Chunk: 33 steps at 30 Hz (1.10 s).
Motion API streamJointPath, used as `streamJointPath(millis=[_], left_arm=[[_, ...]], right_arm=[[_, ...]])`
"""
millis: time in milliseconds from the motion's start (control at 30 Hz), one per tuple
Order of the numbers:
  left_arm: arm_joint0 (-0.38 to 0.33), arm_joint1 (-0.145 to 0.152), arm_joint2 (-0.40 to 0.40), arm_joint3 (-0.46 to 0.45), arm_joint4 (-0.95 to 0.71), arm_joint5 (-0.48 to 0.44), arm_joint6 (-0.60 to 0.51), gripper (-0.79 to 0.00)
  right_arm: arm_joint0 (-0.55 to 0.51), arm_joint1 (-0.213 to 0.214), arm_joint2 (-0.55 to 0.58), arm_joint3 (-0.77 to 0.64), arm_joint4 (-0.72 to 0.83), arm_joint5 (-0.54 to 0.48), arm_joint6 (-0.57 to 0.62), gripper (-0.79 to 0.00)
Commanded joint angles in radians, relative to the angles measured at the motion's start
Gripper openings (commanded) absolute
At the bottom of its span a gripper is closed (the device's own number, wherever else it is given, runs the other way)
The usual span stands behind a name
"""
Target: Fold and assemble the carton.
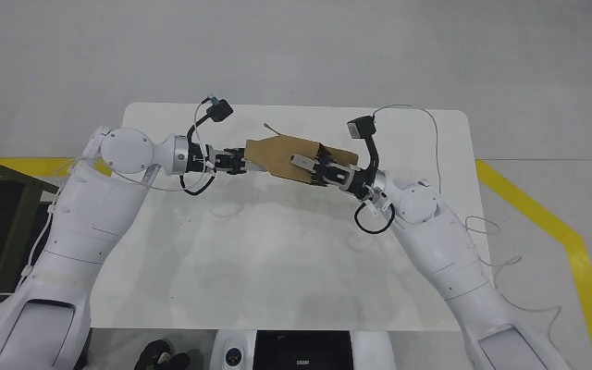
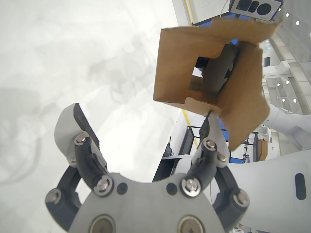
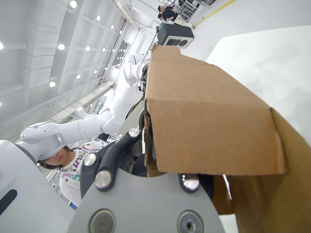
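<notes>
A brown cardboard carton (image 1: 287, 154) is held above the white table (image 1: 277, 268), opened into a square tube with loose flaps. In the left wrist view the carton (image 2: 175, 73) shows its open end, and a dark finger (image 2: 218, 73) of the other gripper sits inside it. My right gripper (image 1: 307, 166) is shut on a carton wall, one finger lying on the outside. The carton (image 3: 206, 122) hides the fingertips of that gripper in the right wrist view. My left gripper (image 2: 143, 115) stands open at the carton's left end, one fingertip (image 2: 209, 122) touching a flap edge.
The table's far edge (image 1: 296, 105) lies just behind the carton, with grey floor beyond. Yellow floor tape (image 1: 527, 199) runs past the table's right side. Thin cables (image 1: 435, 125) trail from the right arm over the table.
</notes>
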<state>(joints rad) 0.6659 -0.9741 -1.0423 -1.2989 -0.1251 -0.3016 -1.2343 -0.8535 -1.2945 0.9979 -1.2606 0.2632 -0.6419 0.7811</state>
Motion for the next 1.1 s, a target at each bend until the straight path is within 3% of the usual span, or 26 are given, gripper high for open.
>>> streamJointPath(millis=[0,800,1067], left_arm=[[0.001,0.0,0.003,-0.002,0.0,0.0,0.0,0.0],[0.005,0.004,-0.003,0.003,-0.02,-0.003,-0.016,0.0],[-0.015,0.008,-0.022,0.056,-0.005,0.002,0.011,0.0]], right_arm=[[0.007,-0.003,-0.011,0.005,0.011,-0.002,0.011,-0.785],[0.015,-0.011,-0.015,0.052,0.028,-0.013,0.033,-0.785],[-0.026,0.006,0.005,0.048,0.051,0.027,0.138,-0.785]])
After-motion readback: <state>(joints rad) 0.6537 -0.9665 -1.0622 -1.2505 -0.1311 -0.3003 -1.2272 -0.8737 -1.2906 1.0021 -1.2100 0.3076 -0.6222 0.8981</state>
